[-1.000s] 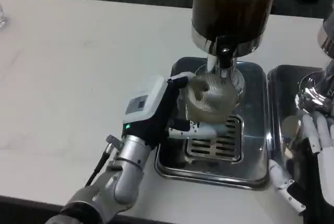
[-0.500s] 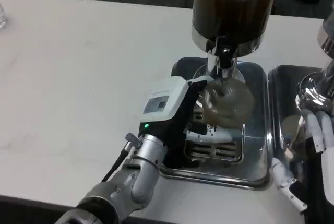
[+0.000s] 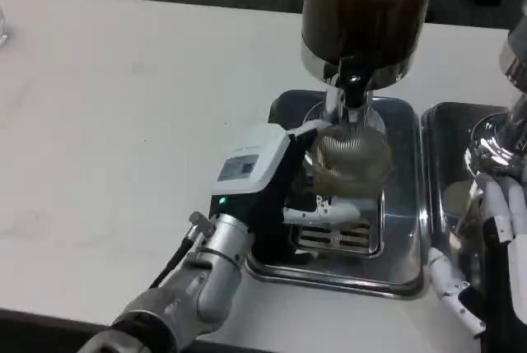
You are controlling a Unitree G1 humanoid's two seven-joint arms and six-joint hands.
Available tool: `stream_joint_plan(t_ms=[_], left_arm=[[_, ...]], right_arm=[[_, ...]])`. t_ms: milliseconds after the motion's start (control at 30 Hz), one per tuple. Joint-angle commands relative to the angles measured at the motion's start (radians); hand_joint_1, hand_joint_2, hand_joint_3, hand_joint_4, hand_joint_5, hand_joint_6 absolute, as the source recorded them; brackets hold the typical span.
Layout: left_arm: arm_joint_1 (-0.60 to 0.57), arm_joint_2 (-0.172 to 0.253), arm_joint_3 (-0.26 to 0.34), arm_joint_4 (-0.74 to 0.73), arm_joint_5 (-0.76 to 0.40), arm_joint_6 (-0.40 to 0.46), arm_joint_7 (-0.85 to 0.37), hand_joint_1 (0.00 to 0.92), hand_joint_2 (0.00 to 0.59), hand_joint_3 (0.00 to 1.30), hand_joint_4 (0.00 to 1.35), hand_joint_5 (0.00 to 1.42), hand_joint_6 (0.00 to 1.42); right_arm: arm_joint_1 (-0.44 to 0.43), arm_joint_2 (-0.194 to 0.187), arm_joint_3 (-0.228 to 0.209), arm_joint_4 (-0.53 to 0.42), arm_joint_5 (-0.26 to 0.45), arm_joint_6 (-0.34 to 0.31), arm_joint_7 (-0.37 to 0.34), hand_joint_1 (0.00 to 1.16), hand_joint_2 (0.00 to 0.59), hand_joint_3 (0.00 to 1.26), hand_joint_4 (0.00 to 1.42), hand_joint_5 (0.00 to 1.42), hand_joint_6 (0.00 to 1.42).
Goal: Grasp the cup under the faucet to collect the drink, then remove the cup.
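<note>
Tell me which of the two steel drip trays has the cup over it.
The left drip tray, under the dark drink dispenser. The left hand holds the ribbed cup above its slotted grate; the right tray has none.

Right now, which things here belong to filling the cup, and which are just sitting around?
Part of the job:
ribbed clear plastic cup
left hand holding it
dark drink dispenser's faucet
steel drip tray

Just there:
right hand, idle
second steel tray
white table

Silver left forearm with a black cable, left hand had a white back, green light, right hand showed white fingers
</note>
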Motion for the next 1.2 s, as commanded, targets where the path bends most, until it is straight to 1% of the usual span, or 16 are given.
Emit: stream_joint_plan(t_ms=[33, 133, 200, 300, 433, 467, 533, 600, 700, 833, 1000, 1033, 1133, 1167, 1200], left_arm=[[0.014, 0.012, 0.000, 0.004, -0.002, -0.019, -0.015, 0.316, 0.047, 0.29, 0.46, 0.66, 0.71], [0.014, 0.014, -0.001, 0.002, -0.001, -0.023, -0.015, 0.304, 0.045, 0.26, 0.46, 0.63, 0.67], [0.016, 0.015, -0.001, 0.000, -0.002, -0.026, -0.013, 0.265, 0.038, 0.22, 0.44, 0.60, 0.65], [0.021, 0.017, 0.001, -0.003, -0.003, -0.032, -0.011, 0.222, 0.028, 0.20, 0.42, 0.58, 0.62], [0.038, 0.023, 0.006, -0.014, -0.008, -0.058, 0.001, 0.190, 0.018, 0.20, 0.46, 0.62, 0.63], [0.044, 0.027, 0.007, -0.020, -0.007, -0.065, 0.009, 0.149, 0.010, 0.21, 0.47, 0.63, 0.63], [0.068, 0.045, 0.026, -0.044, -0.020, -0.092, 0.040, 0.111, 0.002, 0.24, 0.48, 0.64, 0.63], [0.094, 0.066, 0.056, -0.067, -0.045, -0.123, 0.062, 0.092, 0.000, 0.25, 0.49, 0.64, 0.63], [0.111, 0.083, 0.079, -0.093, -0.053, -0.148, 0.078, 0.021, 0.000, 0.28, 0.51, 0.66, 0.62], [0.145, 0.094, 0.131, -0.120, -0.096, -0.193, 0.093, 0.000, 0.000, 0.31, 0.54, 0.69, 0.59], [0.188, 0.112, 0.179, -0.163, -0.117, -0.198, 0.102, 0.000, 0.000, 0.33, 0.55, 0.70, 0.58], [0.200, 0.117, 0.191, -0.167, -0.126, -0.199, 0.095, 0.000, 0.000, 0.32, 0.55, 0.68, 0.57], [0.242, 0.156, 0.219, -0.196, -0.151, -0.212, 0.058, 0.000, 0.000, 0.31, 0.52, 0.64, 0.52], [0.254, 0.170, 0.229, -0.213, -0.162, -0.220, 0.035, 0.000, 0.000, 0.31, 0.50, 0.60, 0.49], [0.262, 0.177, 0.237, -0.226, -0.169, -0.225, 0.018, 0.000, 0.000, 0.27, 0.43, 0.53, 0.43]], right_arm=[[-0.012, -0.020, -0.001, 0.009, -0.007, -0.017, -0.014, 0.14, 0.436, 0.05, 0.00, 0.00, 0.06], [-0.017, -0.021, -0.002, 0.012, -0.003, -0.019, -0.011, 0.14, 0.440, 0.05, 0.00, 0.00, 0.06], [-0.019, -0.022, -0.002, 0.014, -0.002, -0.020, -0.010, 0.14, 0.442, 0.05, 0.00, 0.00, 0.06], [-0.020, -0.023, 0.000, 0.017, 0.000, -0.021, -0.008, 0.13, 0.443, 0.05, 0.00, 0.00, 0.06], [-0.024, -0.028, 0.001, 0.022, 0.006, -0.029, -0.010, 0.13, 0.447, 0.05, 0.00, 0.00, 0.06], [-0.025, -0.029, 0.001, 0.023, 0.007, -0.030, -0.010, 0.14, 0.448, 0.05, 0.00, 0.00, 0.06], [-0.028, -0.030, -0.002, 0.025, 0.011, -0.032, -0.008, 0.14, 0.449, 0.05, 0.00, 0.00, 0.06], [-0.031, -0.032, -0.004, 0.029, 0.016, -0.034, -0.006, 0.14, 0.448, 0.05, 0.00, 0.00, 0.06], [-0.042, -0.041, -0.004, 0.039, 0.024, -0.041, 0.002, 0.14, 0.447, 0.05, 0.00, 0.00, 0.06], [-0.056, -0.049, -0.002, 0.048, 0.031, -0.051, -0.006, 0.14, 0.447, 0.06, 0.00, 0.00, 0.06], [-0.050, -0.062, 0.000, 0.051, 0.026, -0.064, -0.013, 0.14, 0.446, 0.06, 0.00, 0.00, 0.06], [-0.051, -0.064, 0.000, 0.052, 0.026, -0.068, -0.014, 0.14, 0.446, 0.06, 0.00, 0.00, 0.06], [-0.055, -0.071, 0.003, 0.051, 0.021, -0.075, -0.019, 0.14, 0.441, 0.06, 0.00, 0.00, 0.04], [-0.057, -0.073, 0.004, 0.052, 0.020, -0.076, -0.019, 0.14, 0.440, 0.06, 0.00, 0.00, 0.04], [-0.059, -0.076, 0.006, 0.055, 0.019, -0.078, -0.019, 0.14, 0.440, 0.06, 0.00, 0.00, 0.04]])
